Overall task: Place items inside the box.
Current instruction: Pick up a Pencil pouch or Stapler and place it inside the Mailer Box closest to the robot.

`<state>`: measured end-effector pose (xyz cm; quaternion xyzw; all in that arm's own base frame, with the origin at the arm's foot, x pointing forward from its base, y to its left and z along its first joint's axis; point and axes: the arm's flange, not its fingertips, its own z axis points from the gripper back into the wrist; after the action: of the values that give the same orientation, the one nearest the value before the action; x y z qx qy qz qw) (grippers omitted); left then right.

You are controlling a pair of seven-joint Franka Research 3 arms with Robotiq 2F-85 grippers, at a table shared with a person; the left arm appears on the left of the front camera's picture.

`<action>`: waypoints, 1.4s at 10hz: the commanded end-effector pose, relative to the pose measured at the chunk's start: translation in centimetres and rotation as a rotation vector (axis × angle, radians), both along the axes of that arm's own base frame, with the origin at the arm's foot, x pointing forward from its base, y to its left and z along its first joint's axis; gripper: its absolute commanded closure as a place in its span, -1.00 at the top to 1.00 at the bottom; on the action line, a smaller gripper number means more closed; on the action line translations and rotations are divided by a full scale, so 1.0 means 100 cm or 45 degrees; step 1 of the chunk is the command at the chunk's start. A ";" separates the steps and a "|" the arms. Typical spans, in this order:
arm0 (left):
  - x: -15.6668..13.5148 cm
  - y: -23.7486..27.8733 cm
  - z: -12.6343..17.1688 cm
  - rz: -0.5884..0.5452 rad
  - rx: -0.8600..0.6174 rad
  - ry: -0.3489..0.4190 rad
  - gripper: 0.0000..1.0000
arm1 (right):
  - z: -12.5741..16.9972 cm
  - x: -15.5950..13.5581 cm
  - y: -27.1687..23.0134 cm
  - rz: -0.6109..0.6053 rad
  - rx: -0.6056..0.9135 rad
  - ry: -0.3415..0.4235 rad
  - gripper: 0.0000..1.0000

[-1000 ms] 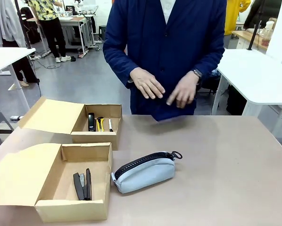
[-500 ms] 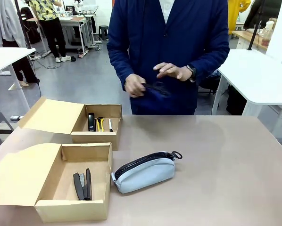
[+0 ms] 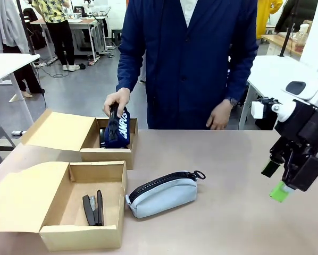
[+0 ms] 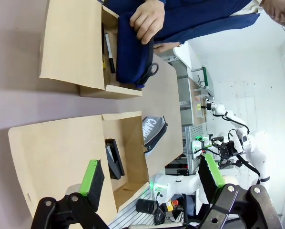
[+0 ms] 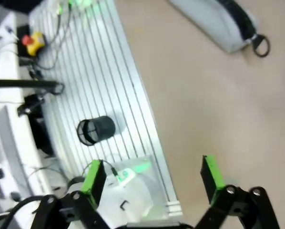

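- While my right gripper (image 3: 274, 180) hangs at the frame's right edge, jaws spread and empty, my left gripper (image 4: 150, 174) is spread too.
- Grey fabric pencil pouch (image 3: 161, 194) lies low centre, just beside the bigger brown cardboard box (image 3: 82, 239), lower left.
- Black stapler (image 3: 93, 209) lies inside that box.
- Person's hand (image 3: 116, 101) holds a navy "CAMPUS" pouch (image 3: 116, 127) in the smaller cardboard box (image 3: 107, 156), upper left.

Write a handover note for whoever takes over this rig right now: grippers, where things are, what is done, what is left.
Left gripper: open, empty.
Right gripper: open, empty, over the table's right side.
The person's hand holds the navy pouch in the far box, beside a marker.
Done: the black stapler lies in the near box.
Left: the grey pouch lies on the table against the near box's right side; it probably goes in next.
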<state>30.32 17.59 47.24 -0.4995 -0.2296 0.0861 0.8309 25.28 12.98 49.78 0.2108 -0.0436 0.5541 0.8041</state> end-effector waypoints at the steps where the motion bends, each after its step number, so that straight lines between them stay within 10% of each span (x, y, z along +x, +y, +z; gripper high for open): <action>1: 0.000 0.000 0.001 -0.003 -0.019 -0.033 1.00 | 0.013 -0.006 -0.010 -0.169 0.055 0.056 1.00; 4: 0.000 0.000 0.001 -0.003 -0.019 -0.033 1.00 | -0.003 0.020 0.056 0.378 -0.025 -0.298 1.00; 7: 0.000 0.000 0.001 -0.003 -0.019 -0.033 1.00 | -0.016 0.068 0.168 0.559 0.066 -0.603 1.00; 14: 0.000 0.000 0.001 -0.003 -0.019 -0.033 1.00 | -0.099 0.099 0.250 0.778 -0.137 -0.438 1.00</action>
<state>30.31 17.60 47.23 -0.4995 -0.2297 0.0863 0.8309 35.19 37.95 39.95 0.0946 -0.0938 0.7965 0.5897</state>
